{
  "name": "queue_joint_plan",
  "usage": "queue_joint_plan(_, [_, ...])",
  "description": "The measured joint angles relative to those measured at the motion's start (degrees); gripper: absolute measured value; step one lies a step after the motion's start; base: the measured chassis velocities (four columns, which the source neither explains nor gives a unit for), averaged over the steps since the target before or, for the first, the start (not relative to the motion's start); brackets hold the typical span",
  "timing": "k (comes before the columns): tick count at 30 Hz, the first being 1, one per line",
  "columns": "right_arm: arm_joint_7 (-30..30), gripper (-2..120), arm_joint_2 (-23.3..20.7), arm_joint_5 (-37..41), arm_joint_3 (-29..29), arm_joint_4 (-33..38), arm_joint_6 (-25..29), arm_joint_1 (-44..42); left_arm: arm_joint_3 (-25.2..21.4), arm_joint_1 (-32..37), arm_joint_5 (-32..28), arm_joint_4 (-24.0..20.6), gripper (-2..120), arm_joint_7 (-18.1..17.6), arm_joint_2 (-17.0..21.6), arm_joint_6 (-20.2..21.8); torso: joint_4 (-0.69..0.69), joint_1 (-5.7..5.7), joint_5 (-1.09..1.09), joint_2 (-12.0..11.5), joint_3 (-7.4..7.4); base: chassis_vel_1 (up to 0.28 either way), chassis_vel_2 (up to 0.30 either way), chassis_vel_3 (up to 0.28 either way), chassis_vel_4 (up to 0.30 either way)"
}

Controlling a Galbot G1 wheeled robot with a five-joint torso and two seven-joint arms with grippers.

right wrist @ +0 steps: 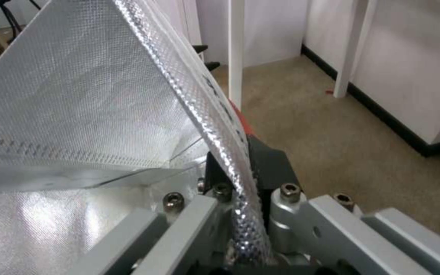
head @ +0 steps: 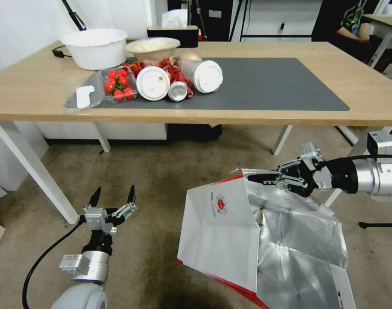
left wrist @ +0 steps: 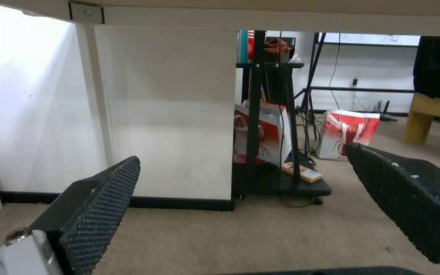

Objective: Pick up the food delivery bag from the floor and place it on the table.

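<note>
The food delivery bag (head: 230, 231) hangs open above the floor (head: 153, 171) in front of the table (head: 367, 90), foil lining exposed. The right gripper (head: 258, 178) is clamped on the bag's upper rim, the edge pinched between its fingers (right wrist: 268, 168). The left gripper (head: 113, 195) hovers well apart to the bag's left, fingers spread wide, holding nothing.

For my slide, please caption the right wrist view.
Right end effector shut on the foil-lined rim of the food delivery bag.
</note>
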Motion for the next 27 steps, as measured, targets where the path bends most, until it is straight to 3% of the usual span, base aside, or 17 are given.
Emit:
queue_joint_plan(17, [0.0,0,-0.1,0.1,0.0,0.1,0.0,0.0,0.0,0.0,0.0,-0.1,100,0.0,0.0,0.1,0.0,0.57,0.0,2.0,1.43,0.0,0.0,0.0,0.0])
queue_joint_plan(27, [0.4,0,-0.6,0.4,0.2,0.7,-0.2,-0.3,0.1,0.2,0.0,-0.4,100,0.0,0.1,0.1,0.0,1.57,0.0,5.4,3.82,0.0,0.0,0.0,0.0])
